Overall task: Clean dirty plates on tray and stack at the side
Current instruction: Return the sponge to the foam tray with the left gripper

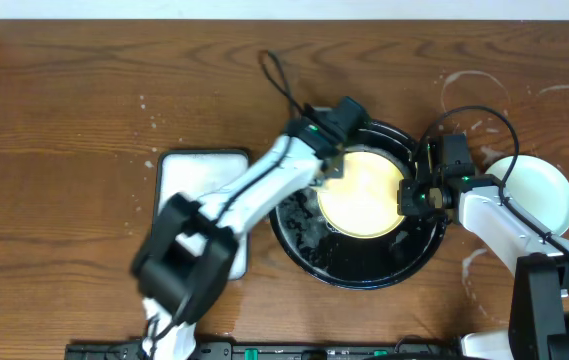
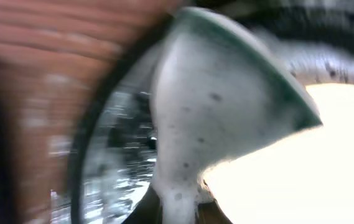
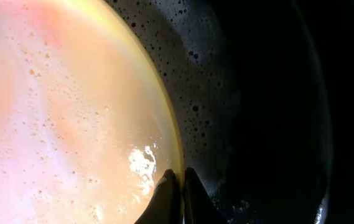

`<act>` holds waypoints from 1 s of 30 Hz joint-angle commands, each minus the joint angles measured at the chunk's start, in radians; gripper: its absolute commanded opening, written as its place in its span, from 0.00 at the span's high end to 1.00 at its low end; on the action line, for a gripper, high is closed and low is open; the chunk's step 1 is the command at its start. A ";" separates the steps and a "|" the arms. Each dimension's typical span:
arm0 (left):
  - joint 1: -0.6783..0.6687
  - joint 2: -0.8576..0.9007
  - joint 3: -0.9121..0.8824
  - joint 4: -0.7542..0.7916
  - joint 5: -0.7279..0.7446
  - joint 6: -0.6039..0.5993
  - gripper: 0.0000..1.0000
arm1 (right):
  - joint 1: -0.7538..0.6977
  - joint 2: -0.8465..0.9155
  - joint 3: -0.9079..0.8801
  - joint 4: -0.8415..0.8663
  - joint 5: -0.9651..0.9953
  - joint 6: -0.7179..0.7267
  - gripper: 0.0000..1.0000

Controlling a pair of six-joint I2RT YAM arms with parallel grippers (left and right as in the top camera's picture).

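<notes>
We see the yellow plate (image 1: pixel 364 195) lying inside the black tray (image 1: pixel 364 272), a little above the tray's middle. It is round, shallow and glossy. In the right wrist view its surface is filmed with fine bubbles and shows a faint pinkish tint near the top. The tray is round too, with a raised rim, and its dark floor is wet and speckled with foam.

The right gripper (image 3: pixel 177 186) sits at the plate's right edge. Its two dark fingertips (image 3: pixel 164 199) are drawn close together, and the thin rim of the plate is pinched between them.

The left gripper (image 1: pixel 332 165) hovers over the plate's upper-left edge. Its wrist view is badly blurred and mostly filled by a sponge (image 2: pixel 220 93), which is pale, pitted and soapy with a green edge. Its fingers are nearly shut, pinching the sponge.

To the right of the tray, a pale round plate (image 1: pixel 539 190) rests on the brown wood-grain tabletop (image 1: pixel 84 100). Above it are white soapy rings (image 1: pixel 474 95). To the left of the tray, a white rectangular tray (image 1: pixel 189 165) lies partly under the left arm.
</notes>
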 commanded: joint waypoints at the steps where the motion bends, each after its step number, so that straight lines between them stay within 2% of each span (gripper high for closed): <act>1: 0.020 -0.119 -0.001 -0.056 -0.069 0.021 0.92 | 0.000 0.006 -0.002 -0.016 0.046 -0.031 0.99; 7: 0.074 -0.219 -0.002 -0.284 -0.076 0.021 0.92 | 0.000 0.006 -0.002 -0.015 0.047 -0.031 0.99; 10: 0.144 -0.233 -0.007 -0.419 -0.143 0.021 0.92 | 0.000 0.006 -0.002 -0.009 0.047 -0.031 0.99; 12: 0.192 -0.233 -0.031 -0.449 -0.173 0.021 0.92 | 0.000 0.006 -0.002 0.001 0.047 -0.031 0.99; 16: 0.323 -0.233 -0.145 -0.410 -0.149 0.020 0.92 | 0.000 0.006 -0.002 0.008 0.046 -0.031 0.99; 23: 0.542 -0.233 -0.370 -0.204 0.147 0.106 0.92 | 0.006 -0.061 0.042 -0.057 0.040 -0.031 0.99; 29: 0.610 -0.233 -0.383 -0.213 0.160 0.107 0.92 | 0.091 -0.220 0.078 -0.133 0.199 -0.031 0.99; 30: 0.614 -0.233 -0.383 -0.213 0.160 0.107 0.88 | 0.119 -0.253 0.079 -0.140 0.241 -0.031 0.99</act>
